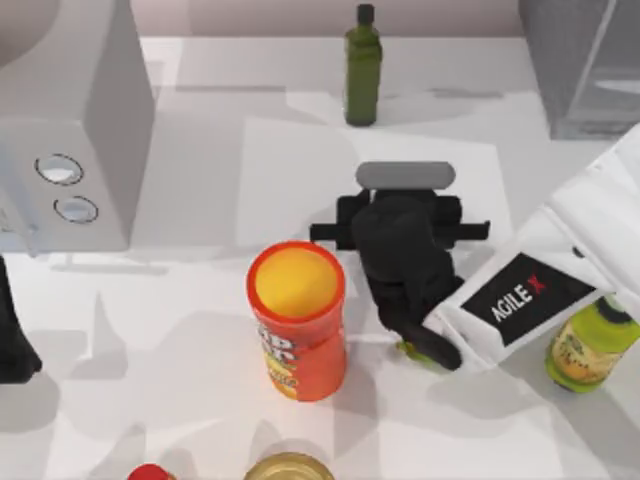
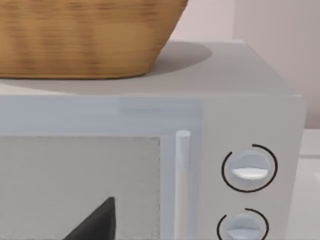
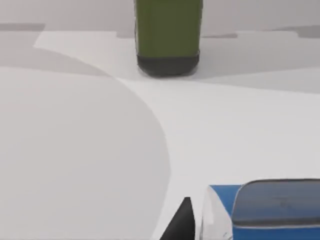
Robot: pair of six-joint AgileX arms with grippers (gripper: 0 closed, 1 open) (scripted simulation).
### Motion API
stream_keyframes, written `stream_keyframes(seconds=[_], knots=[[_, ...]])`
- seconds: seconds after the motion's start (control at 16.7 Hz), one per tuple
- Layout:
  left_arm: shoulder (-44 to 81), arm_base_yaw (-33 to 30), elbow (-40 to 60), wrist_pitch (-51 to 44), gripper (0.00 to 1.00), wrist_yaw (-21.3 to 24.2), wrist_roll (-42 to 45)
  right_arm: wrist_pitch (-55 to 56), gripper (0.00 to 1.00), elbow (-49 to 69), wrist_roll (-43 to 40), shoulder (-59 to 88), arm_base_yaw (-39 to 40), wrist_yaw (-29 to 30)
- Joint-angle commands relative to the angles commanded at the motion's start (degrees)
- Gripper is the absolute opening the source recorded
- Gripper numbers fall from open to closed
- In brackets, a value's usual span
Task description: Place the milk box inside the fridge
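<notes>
the small milk carton with the blue top [image 3: 272, 212] sits on the white table [image 1: 200, 300] just beside the right hand [image 1: 400, 235], near the table's middle. in the right wrist view a dark tip of that hand stands close against the carton's pale side. whether the hand is spread or already pinching the carton, you cannot tell. the carton's long axis is cut off by the edge of that view, so don't count on it.

the large grey fridge with the glassy panel [image 1: 585, 65] stands at the far right corner, well apart from the carton. you would carry it back and to the right. the right arm is much the nearer one. the left hand [image 1: 12, 345] is parked at the table's left edge, facing the white boxy appliance [image 1: 70, 130], its state also impossible to tell.

count as you plan:
- one carton and one fridge
- one dark green bottle [image 1: 362, 65], straight ahead of the right hand
- one tall orange can [image 1: 297, 320]
- one yellow-green bottle [image 1: 588, 345]
- one appliance with two round dials
- one woven basket [image 2: 85, 35] on top of it
</notes>
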Motion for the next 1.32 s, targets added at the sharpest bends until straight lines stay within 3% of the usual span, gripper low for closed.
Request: stream_keyframes(seconds=[0.24, 0.72, 1.32], knots=[[0.0, 0.0, 0.0, 0.0, 1.0, 0.0, 0.0, -6.0, 0.0, 1.5, -0.2, -5.6, -1.6, 1.0], [0.0, 0.0, 0.0, 0.0, 1.0, 0.0, 0.0, -28.8, 0.0, 6.1, 0.5, -22.4, -0.2, -0.2], [0.0, 0.0, 0.0, 0.0, 1.0, 0.0, 0.0, -31.3, 0.0, 2.3, -0.9, -27.8, -2.4, -2.4]])
